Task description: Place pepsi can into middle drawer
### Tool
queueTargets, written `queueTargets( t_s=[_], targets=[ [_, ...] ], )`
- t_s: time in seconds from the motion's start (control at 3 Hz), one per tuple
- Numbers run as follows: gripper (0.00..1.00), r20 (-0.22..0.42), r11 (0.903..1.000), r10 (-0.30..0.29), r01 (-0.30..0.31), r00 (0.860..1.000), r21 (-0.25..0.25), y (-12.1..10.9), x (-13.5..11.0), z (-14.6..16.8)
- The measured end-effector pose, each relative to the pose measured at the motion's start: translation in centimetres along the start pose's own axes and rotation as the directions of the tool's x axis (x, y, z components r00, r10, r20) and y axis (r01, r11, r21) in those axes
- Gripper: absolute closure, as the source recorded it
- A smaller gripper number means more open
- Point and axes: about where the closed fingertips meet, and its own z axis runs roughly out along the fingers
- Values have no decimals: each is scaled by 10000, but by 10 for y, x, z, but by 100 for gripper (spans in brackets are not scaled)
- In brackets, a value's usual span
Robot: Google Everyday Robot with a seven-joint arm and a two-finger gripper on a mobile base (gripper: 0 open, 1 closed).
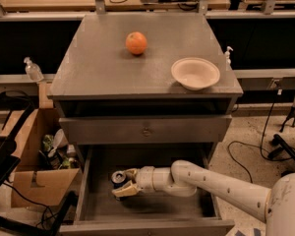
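The claw (122, 182) is down inside the open drawer (157, 204), on its left side. Its two tan fingers (124, 190) are open around the pepsi can (119, 177). The can stands upright, but only its silver top is plain to see. The dark body melts into the shadow, so I cannot tell whether it rests on the drawer floor. The pale arm (221, 187) reaches in from the right, and its bulk runs off the lower right corner.

The drawer is pulled well out, and its back is lost in the dark under the closed drawer front (146, 130) above. On the bench (98, 68), an orange (136, 43) and a pale bowl (195, 73) sit apart. A cardboard box (32, 181) beside the cabinet is partly cut off.
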Motion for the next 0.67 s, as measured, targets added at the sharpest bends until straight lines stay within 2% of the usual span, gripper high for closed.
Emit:
queueTargets(
  t_s=[0.67],
  targets=[
    [28,16,10000,-2,2,10000,-76,3,-1,4]
  ],
)
